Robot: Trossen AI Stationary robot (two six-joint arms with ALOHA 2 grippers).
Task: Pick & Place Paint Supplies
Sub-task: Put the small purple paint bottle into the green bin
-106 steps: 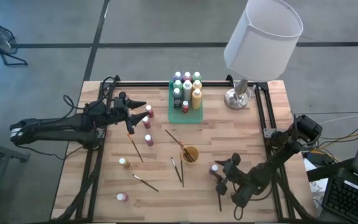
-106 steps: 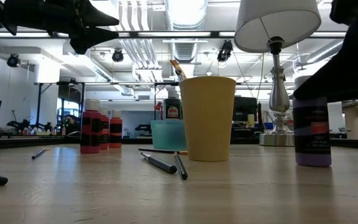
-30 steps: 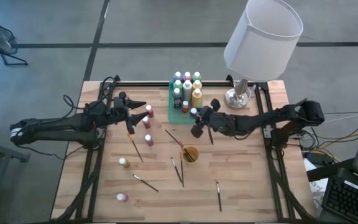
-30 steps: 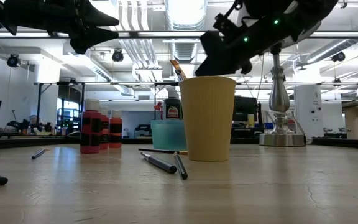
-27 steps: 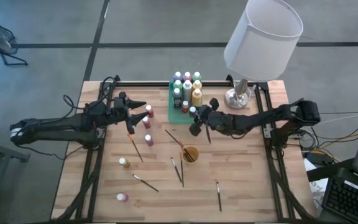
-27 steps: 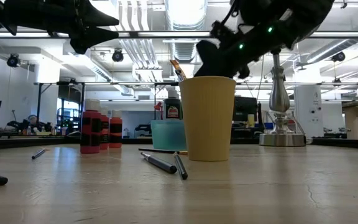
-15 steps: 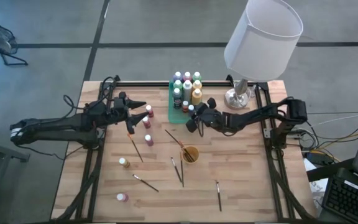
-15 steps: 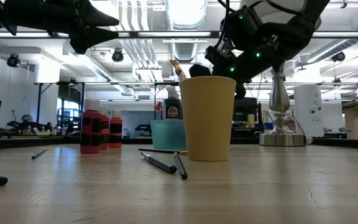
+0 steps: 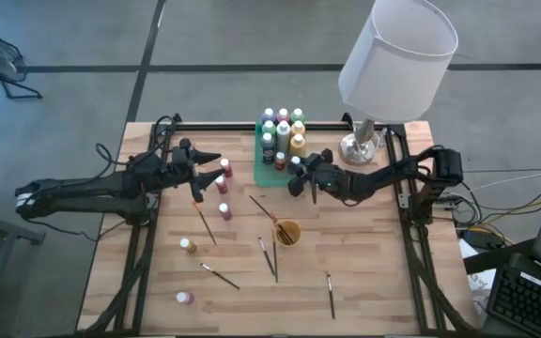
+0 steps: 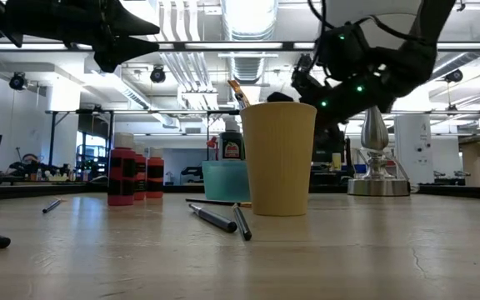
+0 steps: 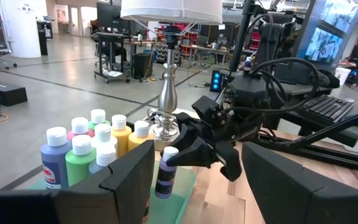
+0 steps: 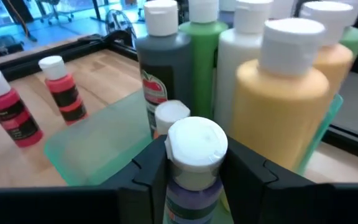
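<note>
My right gripper point(image 9: 295, 172) is shut on a small purple paint bottle with a white cap point(image 12: 196, 148). It holds the bottle over the near right part of the translucent green tray point(image 9: 263, 169). Several capped bottles point(image 9: 283, 130) stand upright in that tray. My left gripper point(image 9: 218, 161) hovers open at the tray's left, close to three red bottles point(image 9: 222, 186) that stand on the table. Thin dark brushes point(image 9: 205, 222) point(image 9: 269, 255) point(image 9: 330, 295) lie flat on the wood. One more brush leans in the yellow cup point(image 9: 287, 232). My right gripper pinches the purple bottle's upper body, just under the cap point(image 11: 168, 163), between its two fingers point(image 12: 146, 167). They come from the table's right, slanting slightly down. The bottle stands upright in the hold, over the tray; whether its base point(image 11: 161, 194) touches the tray I cannot tell.
A lamp stands at the far right, its base point(image 9: 359, 147) beside the tray and its white shade point(image 9: 398, 54) high above. Two small bottles point(image 9: 188, 246) point(image 9: 185, 298) stand on the near left of the table. Black rails point(image 9: 397, 178) run along the table's sides.
My right gripper has carried the purple bottle up a little and toward the table's far edge, in over the green tray, and its wrist has rolled a little. The bottle has stayed upright in the hold.
</note>
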